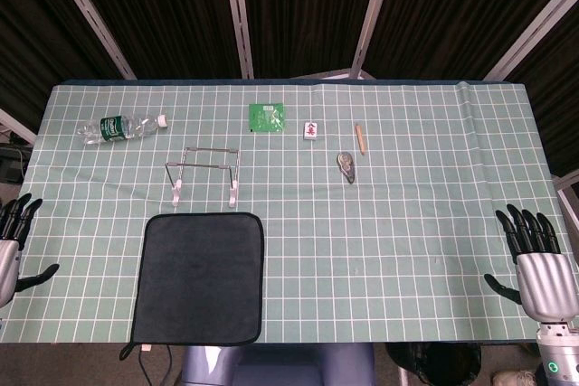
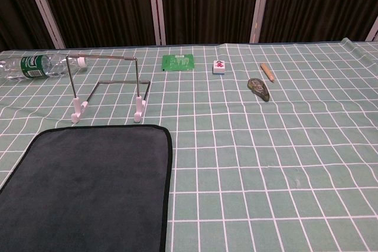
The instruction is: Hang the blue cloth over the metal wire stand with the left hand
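The dark blue cloth [image 1: 201, 277] lies flat on the table near the front edge, left of centre; the chest view shows the cloth [image 2: 88, 187] filling its lower left. Just behind it stands the metal wire stand [image 1: 204, 172] on white feet, upright and bare; the stand [image 2: 106, 87] also shows in the chest view. My left hand [image 1: 13, 240] hovers at the table's left edge, fingers spread, holding nothing, well left of the cloth. My right hand [image 1: 538, 264] is at the right edge, fingers spread and empty. Neither hand shows in the chest view.
A plastic water bottle [image 1: 119, 127] lies on its side at the back left. Right of the stand are a green packet [image 1: 266, 117], a mahjong tile [image 1: 311, 130], a wooden stick [image 1: 359, 138] and a small correction-tape dispenser [image 1: 346, 165]. A green grid tablecloth [image 1: 407, 250] covers the table.
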You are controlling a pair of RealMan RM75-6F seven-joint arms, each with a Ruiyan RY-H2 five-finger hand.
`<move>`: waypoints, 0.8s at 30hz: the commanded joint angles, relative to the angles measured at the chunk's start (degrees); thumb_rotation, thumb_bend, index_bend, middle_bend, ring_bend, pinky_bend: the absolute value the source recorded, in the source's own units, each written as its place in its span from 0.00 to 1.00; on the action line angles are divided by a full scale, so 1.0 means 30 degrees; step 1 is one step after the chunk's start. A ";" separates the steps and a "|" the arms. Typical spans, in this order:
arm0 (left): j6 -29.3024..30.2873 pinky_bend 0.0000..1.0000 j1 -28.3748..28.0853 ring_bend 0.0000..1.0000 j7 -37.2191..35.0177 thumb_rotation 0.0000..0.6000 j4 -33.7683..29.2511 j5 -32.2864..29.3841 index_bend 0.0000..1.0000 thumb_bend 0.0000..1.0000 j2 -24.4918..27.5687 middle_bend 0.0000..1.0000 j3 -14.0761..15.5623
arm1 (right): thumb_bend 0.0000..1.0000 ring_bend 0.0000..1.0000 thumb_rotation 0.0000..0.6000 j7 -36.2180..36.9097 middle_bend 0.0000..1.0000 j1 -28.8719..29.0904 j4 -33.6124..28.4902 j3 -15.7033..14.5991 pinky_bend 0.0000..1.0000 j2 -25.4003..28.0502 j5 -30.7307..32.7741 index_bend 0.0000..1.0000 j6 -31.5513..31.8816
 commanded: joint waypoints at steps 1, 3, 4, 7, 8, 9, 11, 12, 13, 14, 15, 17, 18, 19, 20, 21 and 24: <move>0.0034 0.00 0.0002 0.00 0.0050 1.00 0.0034 0.0046 0.00 0.00 -0.0052 0.00 0.0010 | 0.00 0.00 1.00 -0.0052 0.00 -0.0007 -0.0078 -0.0011 0.00 0.0044 0.0045 0.00 -0.0064; 0.0019 0.00 -0.0001 0.00 0.0112 1.00 0.0069 0.0071 0.00 0.00 -0.0093 0.00 0.0033 | 0.00 0.00 1.00 -0.0061 0.00 -0.0008 -0.0088 -0.0021 0.00 0.0048 0.0050 0.00 -0.0097; -0.0007 0.00 -0.0011 0.00 0.0149 1.00 0.0092 0.0080 0.00 0.00 -0.0129 0.00 0.0046 | 0.00 0.00 1.00 -0.0078 0.00 -0.0009 -0.0081 -0.0027 0.00 0.0043 0.0050 0.00 -0.0113; -0.0155 0.00 -0.0153 0.00 0.0225 1.00 0.0246 0.0375 0.00 0.00 -0.0294 0.00 0.0143 | 0.00 0.00 1.00 -0.0134 0.00 -0.0016 -0.0149 -0.0032 0.00 0.0061 0.0100 0.00 -0.0177; -0.0207 0.00 -0.0219 0.00 0.0203 1.00 0.0298 0.0509 0.00 0.00 -0.0335 0.00 0.0172 | 0.00 0.00 1.00 -0.0140 0.00 -0.0008 -0.0183 -0.0020 0.00 0.0075 0.0116 0.00 -0.0193; -0.0276 0.00 -0.0300 0.00 0.0168 1.00 0.0358 0.0662 0.00 0.00 -0.0383 0.00 0.0205 | 0.00 0.00 1.00 -0.0148 0.00 -0.0002 -0.0218 -0.0008 0.00 0.0086 0.0130 0.00 -0.0207; -0.0881 0.00 -0.0906 0.00 0.0002 1.00 0.0531 0.1598 0.00 0.00 -0.0622 0.00 0.0414 | 0.00 0.00 1.00 -0.0220 0.00 0.0015 -0.0290 0.0052 0.00 0.0094 0.0267 0.00 -0.0277; -0.1307 0.00 -0.1329 0.00 -0.0062 1.00 0.0627 0.2020 0.00 0.00 -0.0762 0.00 0.0446 | 0.00 0.00 1.00 -0.0305 0.00 0.0041 -0.0320 0.0098 0.00 0.0095 0.0388 0.00 -0.0357; -0.1611 0.00 -0.1685 0.00 -0.0018 1.00 0.0615 0.2422 0.00 0.00 -0.0877 0.00 0.0466 | 0.00 0.00 1.00 -0.0376 0.00 0.0059 -0.0334 0.0136 0.00 0.0096 0.0486 0.00 -0.0417; -0.1901 0.00 -0.2040 0.00 0.0117 1.00 0.0575 0.2781 0.00 0.00 -0.0994 0.00 0.0452 | 0.00 0.00 1.00 -0.0435 0.00 0.0074 -0.0345 0.0173 0.00 0.0096 0.0585 0.00 -0.0472; -0.2225 0.00 -0.2464 0.00 0.0368 1.00 0.0478 0.3208 0.00 0.00 -0.1145 0.00 0.0425 | 0.00 0.00 1.00 -0.0499 0.00 0.0087 -0.0365 0.0213 0.00 0.0093 0.0694 0.00 -0.0527; -0.2659 0.00 -0.2951 0.00 0.0753 1.00 0.0316 0.3606 0.00 0.00 -0.1323 0.00 0.0389 | 0.00 0.00 1.00 -0.0570 0.00 0.0107 -0.0373 0.0251 0.00 0.0089 0.0792 0.00 -0.0586; -0.2890 0.00 -0.3189 0.00 0.0960 1.00 0.0226 0.3784 0.00 0.00 -0.1399 0.00 0.0368 | 0.00 0.00 1.00 -0.0604 0.00 0.0113 -0.0366 0.0267 0.00 0.0084 0.0837 0.00 -0.0610; -0.3290 0.00 -0.3561 0.00 0.1294 1.00 0.0088 0.4035 0.00 0.00 -0.1513 0.00 0.0345 | 0.00 0.00 1.00 -0.0656 0.00 0.0114 -0.0361 0.0293 0.00 0.0077 0.0911 0.00 -0.0633; -0.3590 0.00 -0.3819 0.00 0.1539 1.00 -0.0006 0.4178 0.00 0.00 -0.1602 0.00 0.0326 | 0.00 0.00 1.00 -0.0689 0.00 0.0116 -0.0360 0.0314 0.00 0.0070 0.0965 0.00 -0.0646; -0.3904 0.00 -0.4082 0.00 0.1803 1.00 -0.0095 0.4303 0.00 0.00 -0.1701 0.00 0.0299 | 0.00 0.00 1.00 -0.0719 0.00 0.0116 -0.0361 0.0333 0.00 0.0063 0.1017 0.00 -0.0660; -0.5324 0.00 -0.5177 0.00 0.2925 1.00 -0.0404 0.4736 0.00 0.00 -0.2131 0.00 0.0219 | 0.00 0.00 1.00 -0.0813 0.00 0.0146 -0.0302 0.0429 0.00 0.0018 0.1244 0.00 -0.0748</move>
